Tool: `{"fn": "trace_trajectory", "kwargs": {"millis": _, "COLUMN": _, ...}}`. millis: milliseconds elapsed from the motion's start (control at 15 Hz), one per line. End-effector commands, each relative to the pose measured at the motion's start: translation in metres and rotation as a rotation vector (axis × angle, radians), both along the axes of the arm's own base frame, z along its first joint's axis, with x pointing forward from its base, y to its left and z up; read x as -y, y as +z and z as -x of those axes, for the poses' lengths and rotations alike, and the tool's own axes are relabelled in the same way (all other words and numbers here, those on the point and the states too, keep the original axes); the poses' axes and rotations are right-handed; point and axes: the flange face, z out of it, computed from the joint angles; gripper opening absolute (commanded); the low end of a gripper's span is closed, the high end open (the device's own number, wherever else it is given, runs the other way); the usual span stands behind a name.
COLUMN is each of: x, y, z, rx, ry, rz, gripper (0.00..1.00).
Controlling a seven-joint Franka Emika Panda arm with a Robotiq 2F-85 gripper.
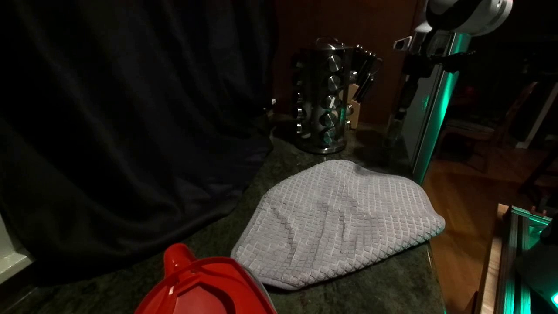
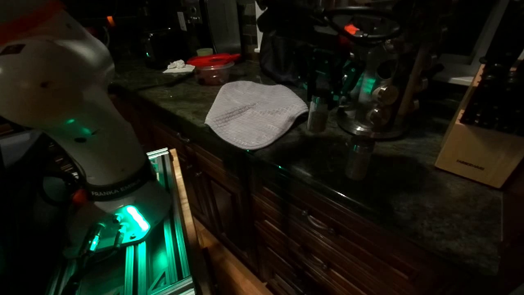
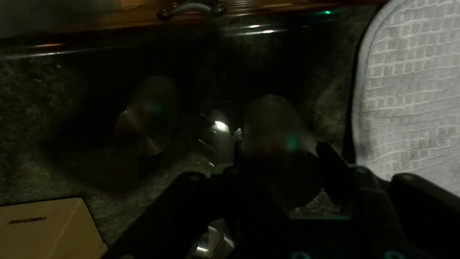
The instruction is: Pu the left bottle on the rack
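Bottle (image 2: 317,116) upright, long axis near vertical (end effector (image 2: 323,95) gripping its upper part).

in an exterior view a camera is looking down along the bench (image 1: 370,292), hovering close above the red lid (image 1: 209,301) and facing the rack (image 1: 322,100) farther off. in an exterior view i'm noticing the gaze slanting across the bench from high beside the robot arm (image 2: 90,143), the knife block (image 2: 475,151) standing closer than the red lid. both exterior views are sharing the grey cloth (image 1: 340,222), rack and knife block. the wrist view is pointing steeply down, very near a bottle (image 3: 273,122), with the end effector (image 3: 278,154) at the bottom and the bench's front edge (image 3: 255,32) along the top; grey cloth and knife block are appearing too.
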Motion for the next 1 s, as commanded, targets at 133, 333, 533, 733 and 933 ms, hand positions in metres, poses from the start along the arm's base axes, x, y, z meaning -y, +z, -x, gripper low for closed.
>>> {"fn": "trace_trajectory", "kwargs": {"millis": 133, "x": 0.046, "y": 0.032, "z": 0.013, "rx": 0.001, "ry": 0.010, "rz": -0.236, "gripper": 0.24}}
{"fn": "trace_trajectory", "kwargs": {"millis": 333, "x": 0.066, "y": 0.036, "z": 0.009, "rx": -0.007, "ry": -0.036, "rz": -0.340, "gripper": 0.24}}
{"fn": "trace_trajectory", "kwargs": {"millis": 533, "x": 0.058, "y": 0.038, "z": 0.016, "rx": 0.003, "ry": -0.037, "rz": -0.279, "gripper": 0.49}}
{"fn": "trace_trajectory", "kwargs": {"millis": 733, "x": 0.054, "y": 0.038, "z": 0.014, "rx": -0.001, "ry": -0.028, "rz": -0.274, "gripper": 0.24}}
{"fn": "trace_trajectory", "kwargs": {"millis": 933, "x": 0.060, "y": 0.037, "z": 0.009, "rx": -0.007, "ry": -0.050, "rz": -0.335, "gripper": 0.24}}
